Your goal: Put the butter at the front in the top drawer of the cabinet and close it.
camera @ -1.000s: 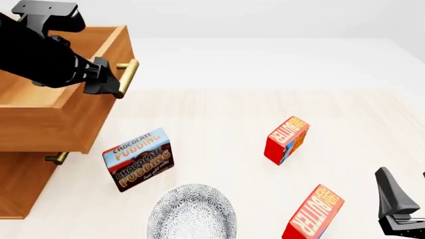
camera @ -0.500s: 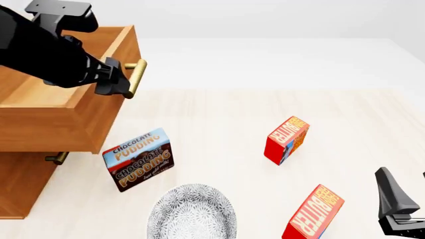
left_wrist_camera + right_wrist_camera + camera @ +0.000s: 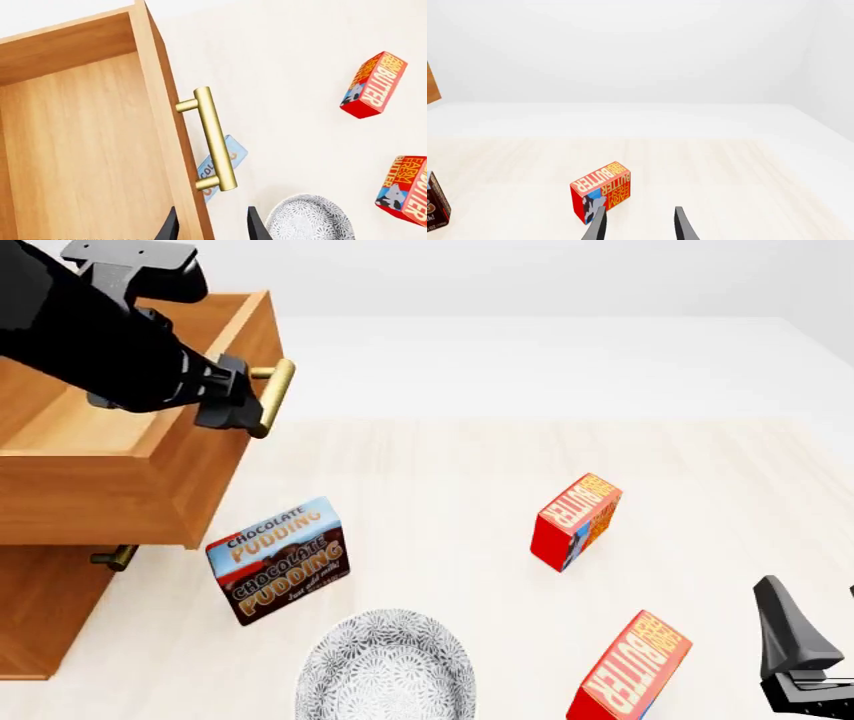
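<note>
Left gripper (image 3: 212, 216) sits just back from the brass handle (image 3: 215, 140). Its fingers are parted to a moderate gap and hold nothing, and the bar lies ahead of the tips, not between them. Over the last second the top drawer (image 3: 107, 495) slid further out of the cabinet (image 3: 40, 610). In the last half second it stopped, and the gripper seems to have lifted a little off the bar. To me the pull looks finished: the drawer stands well open, with its wooden floor bare as far as I can see.

Below the gripper, partly under the drawer's overhang, a chocolate pudding box (image 3: 276, 560) stands on the table (image 3: 441, 460). Nearer the arms than that is a patterned plate (image 3: 387, 672). Two butter cartons stand well off to the gripper's right. The one further from the arms (image 3: 577, 520) hasn't moved, and neither has the butter (image 3: 634, 670) at the front edge.

Right gripper (image 3: 639, 216) waits low just to the right of the front butter, its fingers also parted and empty. It hasn't stirred in this last second. With the drawer open, I'd guess that arm takes the next step, picking up the front carton. Nothing has touched that carton yet, so most of the job remains.
</note>
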